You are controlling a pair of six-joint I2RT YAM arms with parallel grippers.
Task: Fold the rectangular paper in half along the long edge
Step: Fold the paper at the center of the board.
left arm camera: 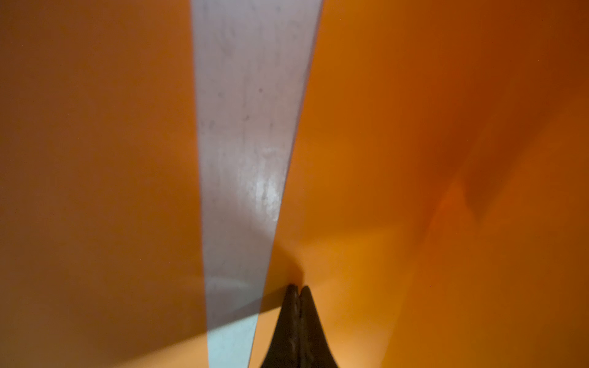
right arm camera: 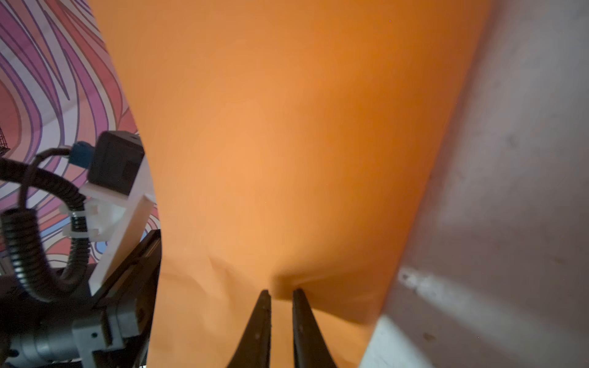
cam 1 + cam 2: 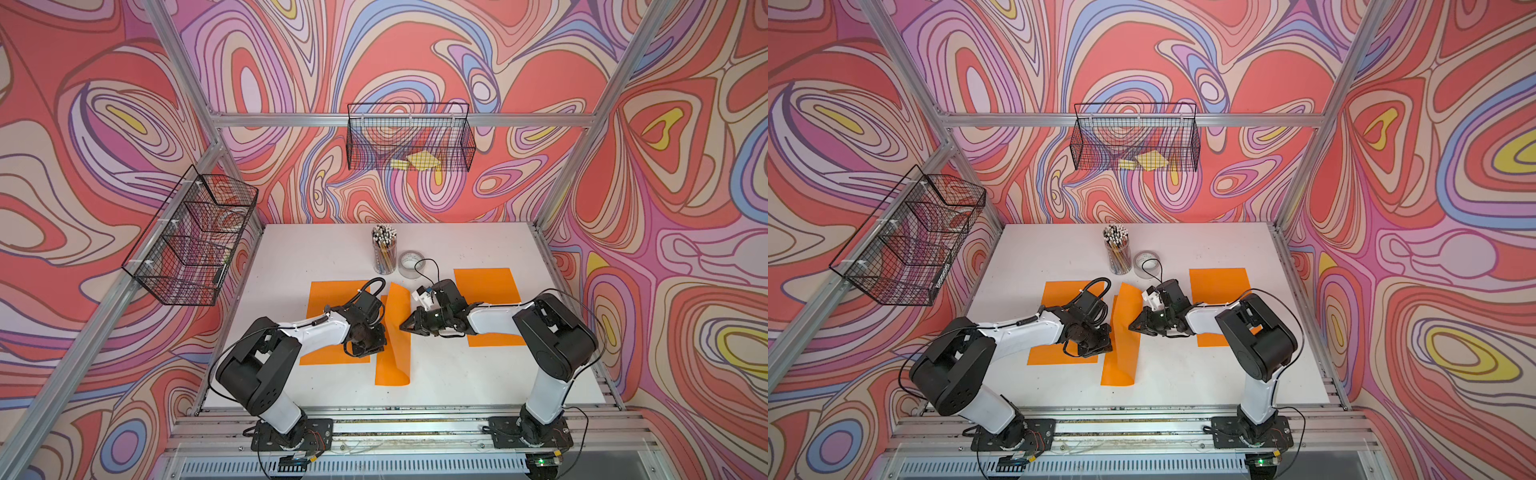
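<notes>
At table centre: smooth orange paper (image 3: 395, 332) curled; left hand (image 1: 298, 288) shut against it, right hand (image 2: 282, 291) slightly parted.

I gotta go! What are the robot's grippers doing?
Left gripper: shut, tips against the orange paper.
Right gripper: slightly open, touching that paper.

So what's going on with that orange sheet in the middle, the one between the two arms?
The middle orange sheet is thin, plain paper, a long rectangle lying on the white table between two flat orange sheets. It is partly folded: one long side stands raised and curved over the rest, and the near end curls. The left gripper is shut, its tips against the paper. The right gripper's tips press into the raised flap, dimpling it; they stand slightly apart.
</notes>
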